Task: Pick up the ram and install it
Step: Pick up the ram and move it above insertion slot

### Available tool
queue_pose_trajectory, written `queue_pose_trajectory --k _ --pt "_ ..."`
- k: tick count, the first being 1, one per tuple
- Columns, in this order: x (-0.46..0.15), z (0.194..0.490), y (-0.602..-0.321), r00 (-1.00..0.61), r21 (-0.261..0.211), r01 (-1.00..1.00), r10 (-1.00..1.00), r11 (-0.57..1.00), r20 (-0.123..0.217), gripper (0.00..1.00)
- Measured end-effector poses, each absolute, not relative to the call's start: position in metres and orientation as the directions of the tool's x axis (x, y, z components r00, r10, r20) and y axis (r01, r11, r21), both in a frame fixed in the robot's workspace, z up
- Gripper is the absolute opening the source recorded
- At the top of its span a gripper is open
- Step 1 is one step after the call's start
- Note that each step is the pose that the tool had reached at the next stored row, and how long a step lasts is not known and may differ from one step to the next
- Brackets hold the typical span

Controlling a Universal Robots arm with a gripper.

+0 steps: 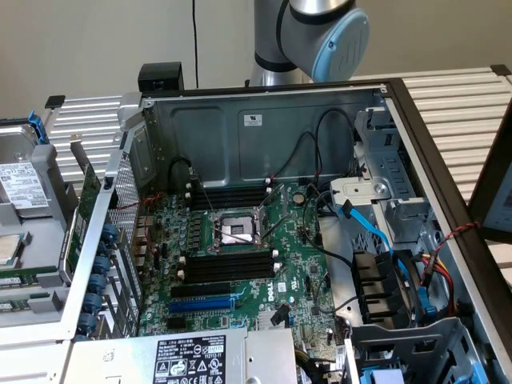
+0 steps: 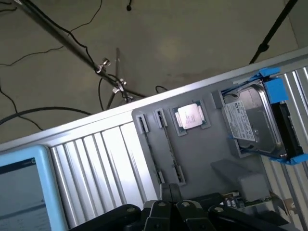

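M: Gripper state?
K: Fingers pressed together, nothing held. It hangs over the ram.
M: Ram where?
K: On edge in a tray slot, outside the case, at the exterior view's left. Edge-up probably so the top can be pinched. CPU and drive sit beside it in the tray. Board slots in the case look empty.

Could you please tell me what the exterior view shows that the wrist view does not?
From the exterior view: the open computer case with its motherboard, processor socket and blue expansion slot. From the wrist view: the floor with black cables. In both: the hard drive and loose processor on the parts tray.
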State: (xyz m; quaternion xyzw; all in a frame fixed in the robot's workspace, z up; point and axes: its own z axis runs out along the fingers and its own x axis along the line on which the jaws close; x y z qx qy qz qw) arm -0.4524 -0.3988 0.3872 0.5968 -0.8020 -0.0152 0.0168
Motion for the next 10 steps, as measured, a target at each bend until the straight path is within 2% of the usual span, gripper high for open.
queue_pose_trajectory --k 10 --pt "-0.4523 0.3871 -0.3988 -0.125 0.019 -0.992 -0.992 0.125 0.009 0.11"
